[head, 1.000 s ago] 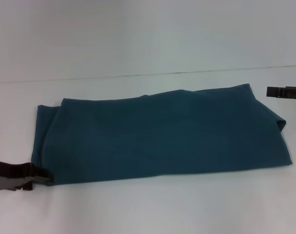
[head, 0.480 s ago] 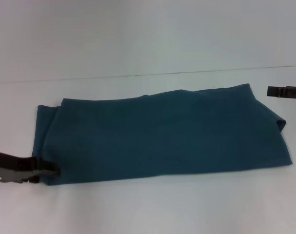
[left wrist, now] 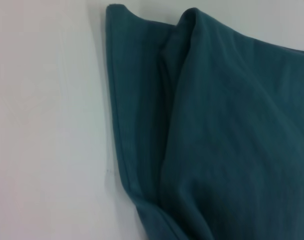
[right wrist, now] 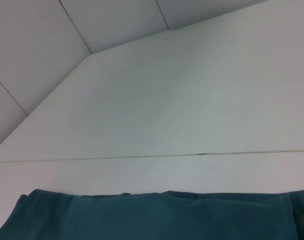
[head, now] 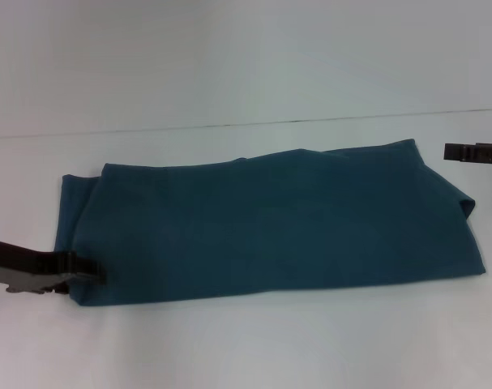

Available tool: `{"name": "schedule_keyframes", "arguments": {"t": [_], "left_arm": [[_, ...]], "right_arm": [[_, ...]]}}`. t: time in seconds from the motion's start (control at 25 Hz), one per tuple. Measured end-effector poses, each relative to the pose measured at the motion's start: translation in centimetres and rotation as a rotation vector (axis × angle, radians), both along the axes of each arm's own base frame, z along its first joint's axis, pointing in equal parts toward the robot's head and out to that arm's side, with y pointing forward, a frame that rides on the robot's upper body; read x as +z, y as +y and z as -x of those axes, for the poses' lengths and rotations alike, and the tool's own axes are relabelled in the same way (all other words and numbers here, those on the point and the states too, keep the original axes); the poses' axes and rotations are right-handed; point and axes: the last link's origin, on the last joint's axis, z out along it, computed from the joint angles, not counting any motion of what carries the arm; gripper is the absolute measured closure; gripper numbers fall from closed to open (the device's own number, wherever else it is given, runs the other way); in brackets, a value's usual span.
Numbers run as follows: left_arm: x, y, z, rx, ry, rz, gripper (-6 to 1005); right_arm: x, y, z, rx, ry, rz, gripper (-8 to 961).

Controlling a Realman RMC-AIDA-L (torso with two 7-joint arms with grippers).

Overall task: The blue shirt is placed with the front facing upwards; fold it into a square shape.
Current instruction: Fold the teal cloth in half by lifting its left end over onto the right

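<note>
The blue shirt (head: 270, 223) lies folded into a long band across the white table (head: 246, 348), plain side up with no lettering showing. My left gripper (head: 98, 275) sits low at the shirt's near left corner, its tip over the edge of the cloth. The left wrist view shows the layered folds of the shirt (left wrist: 227, 140) at that end. My right gripper (head: 448, 151) hovers just off the shirt's far right corner, apart from the cloth. The right wrist view catches the shirt's (right wrist: 157, 217) far edge.
A thin seam (head: 229, 126) crosses the table behind the shirt. Bare white table runs in front of the shirt and to its left.
My left gripper has moved away from the table's near edge and slightly right, onto the shirt's near left corner. The right gripper has stayed where it was.
</note>
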Motion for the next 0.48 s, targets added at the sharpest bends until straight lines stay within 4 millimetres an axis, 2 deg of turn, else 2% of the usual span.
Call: {"name": "schedule_keyframes", "arguments": {"t": [0.48], "left_arm": [[-0.13, 0.19, -0.18, -0.019, 0.018, 0.005, 342]], "right_arm": [[-0.18, 0.12, 0.17, 0.004, 0.001, 0.001, 36]]}}
